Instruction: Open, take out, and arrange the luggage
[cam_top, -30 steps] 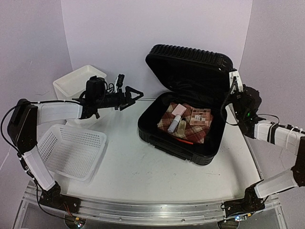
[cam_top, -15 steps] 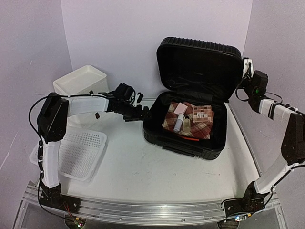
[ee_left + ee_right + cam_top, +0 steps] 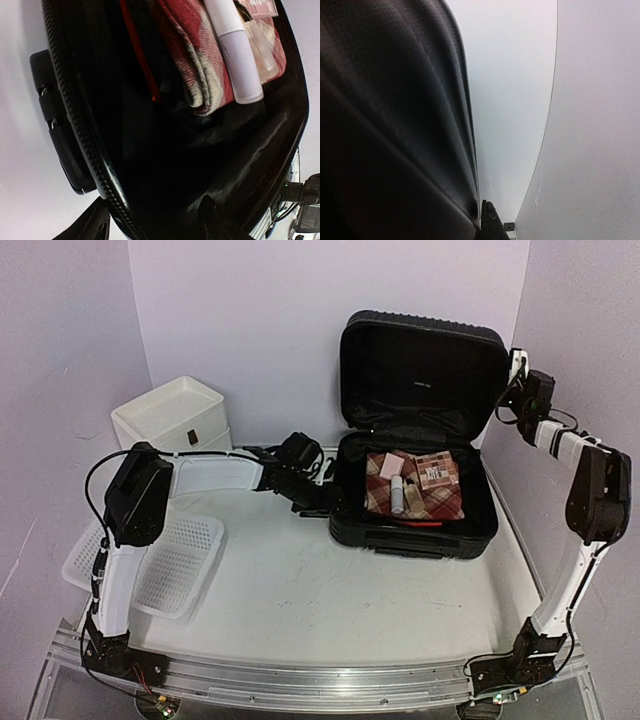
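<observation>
The luggage (image 3: 415,370), a black ribbed suitcase, lies open at the right with its lid upright. Inside lie a plaid cloth (image 3: 380,498), a white bottle (image 3: 398,490), a makeup palette (image 3: 435,470) and a red stick (image 3: 418,523). My left gripper (image 3: 328,498) is at the case's left wall. In the left wrist view its jaws (image 3: 155,225) stand apart, one finger (image 3: 95,225) outside the zipper rim (image 3: 80,125) and one inside, with the cloth (image 3: 195,65) and bottle (image 3: 235,50) ahead. My right gripper (image 3: 512,390) is shut against the lid's right edge (image 3: 465,150); its fingertips (image 3: 489,220) touch that edge.
A white three-drawer box (image 3: 172,420) stands at the back left. A white perforated basket (image 3: 170,560) lies at the left front under the left arm. The back wall is close behind the lid, and the right wall (image 3: 600,125) is close to the right gripper.
The lid has swung up to upright and the case has slid right. My left gripper reached right to the case's left wall and narrowed its jaws. The right gripper moved back with the lid.
</observation>
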You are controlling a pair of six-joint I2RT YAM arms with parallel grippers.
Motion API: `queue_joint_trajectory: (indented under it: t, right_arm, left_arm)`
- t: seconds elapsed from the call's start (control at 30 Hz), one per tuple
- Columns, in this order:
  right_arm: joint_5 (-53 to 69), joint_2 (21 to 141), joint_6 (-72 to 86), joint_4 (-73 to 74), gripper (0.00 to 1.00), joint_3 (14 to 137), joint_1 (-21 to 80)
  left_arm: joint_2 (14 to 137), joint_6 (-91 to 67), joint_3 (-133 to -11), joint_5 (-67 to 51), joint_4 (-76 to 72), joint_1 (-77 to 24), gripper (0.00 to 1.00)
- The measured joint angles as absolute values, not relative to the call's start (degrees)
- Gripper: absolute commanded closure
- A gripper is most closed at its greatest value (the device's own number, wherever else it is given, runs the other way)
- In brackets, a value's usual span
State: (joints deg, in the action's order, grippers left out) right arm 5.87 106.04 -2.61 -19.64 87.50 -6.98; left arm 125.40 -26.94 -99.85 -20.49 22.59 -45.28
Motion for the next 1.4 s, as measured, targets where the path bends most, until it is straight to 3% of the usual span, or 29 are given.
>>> queue_joint_trajectory:
  t: [0.73,0.87,0.93,1.0,1.07,1.27,1.4]
  right_arm:
    - [1.61,128.99,-3.03,-5.28,1.0,123.55,-8.95]
    - [1.1,131.61,-3.42,-4.45,0.99,127.55,-9.13]
    - [0.91,132.84,-3.51,-3.73,0.88,129.51,-9.19]
    - [0.84,133.6,-3.7,-2.98,0.64,130.96,-9.28]
    - [-1.06,134.1,-5.56,-1.78,0.5,131.72,-9.32]
    - [-3.88,134.52,-8.4,2.87,0.07,129.69,-11.42]
    - [-5.3,130.87,-7.95,9.58,0.02,123.48,-11.44]
  left_arm:
    - [139.68,-33.06,-120.84,-24.8,23.22,-49.06,0.46]
    - [140.79,-33.19,-122.41,-25.56,23.22,-49.3,0.41]
    - [140.94,-33.12,-122.67,-25.96,23.14,-49.41,0.33]
    - [140.97,-32.86,-122.67,-26.3,23.05,-49.58,0.24]
    - [140.97,-31.79,-122.5,-26.46,22.96,-49.91,0.18]
    - [137.45,-26.92,-116.01,-25.87,19.88,-50.26,0.07]
    - [130.82,-22.41,-109.27,-25.36,21.06,-50.22,0.01]
